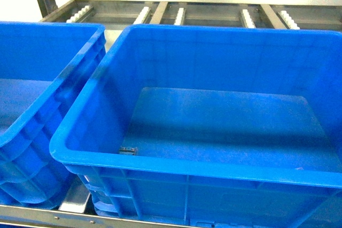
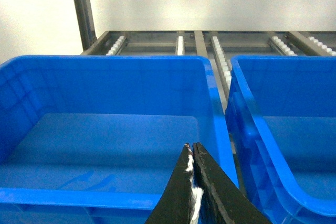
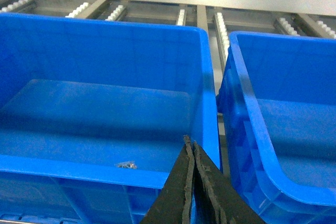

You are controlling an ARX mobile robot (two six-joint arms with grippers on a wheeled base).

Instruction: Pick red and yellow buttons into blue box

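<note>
The blue box (image 1: 214, 84) fills the centre and right of the head view, holding only a small dark-and-clear block (image 1: 127, 150) against its near wall at lower left; no red or yellow button shows in any view. Left gripper (image 2: 191, 153) and right gripper (image 3: 189, 145) both sit pinched together, empty, at lower centre of their wrist views. Judged stage: searching; next, the buttons must be located.

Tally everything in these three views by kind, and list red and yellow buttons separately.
Blue crates: 3 (left crate, middle crate, right crate)
Small dark item on the middle crate's floor: 1
Grippers: 2 (left gripper, right gripper)
Red buttons: 0 in view
Yellow buttons: 0 in view
Total: 6
</note>
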